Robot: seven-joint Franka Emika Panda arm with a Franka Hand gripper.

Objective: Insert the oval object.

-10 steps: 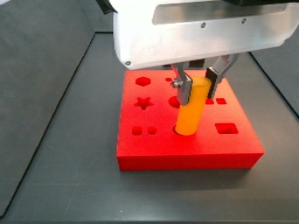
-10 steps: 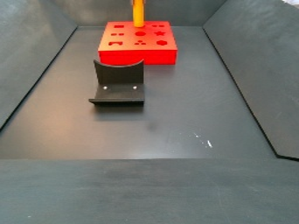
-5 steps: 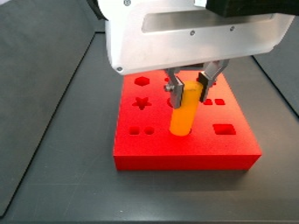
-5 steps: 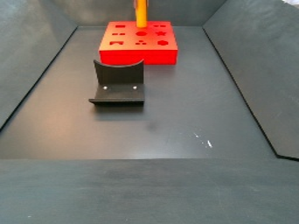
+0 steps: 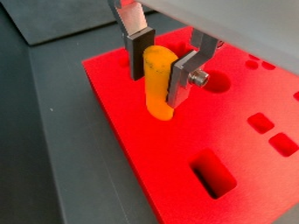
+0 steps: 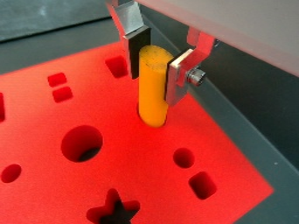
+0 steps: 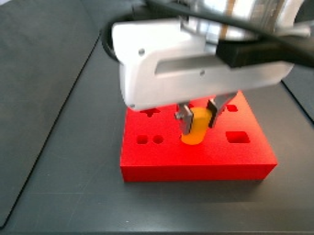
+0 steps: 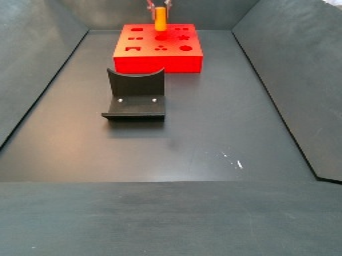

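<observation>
One dark floor (image 8: 174,140) fills the enclosure, and one red block (image 8: 159,50) sits on it at the far end in a side view. One fixture (image 8: 135,95) stands on the floor nearer the camera than the block, apart from it. The block's top carries many shaped cut-outs: in a wrist view a round hole (image 6: 80,144), a star hole (image 6: 114,210), and several small square and round ones; in a wrist view also a slot (image 5: 212,172).

One arm reaches down over the block, its white wrist housing (image 7: 196,64) level above the top face, fingers pointing straight down. The single gripper (image 7: 196,117) hangs just over the block near the middle of one edge, seen also at (image 5: 162,59) and (image 6: 160,54).

One peg (image 6: 153,87), orange-yellow and smooth, stands upright between the silver fingers (image 6: 181,74), which are clamped against its upper part on both sides. Its lower end enters the block's top face near the middle (image 5: 159,92) of one edge; in a side view (image 7: 194,128) only a short length shows above the red surface. The tip sits inside a hole.
</observation>
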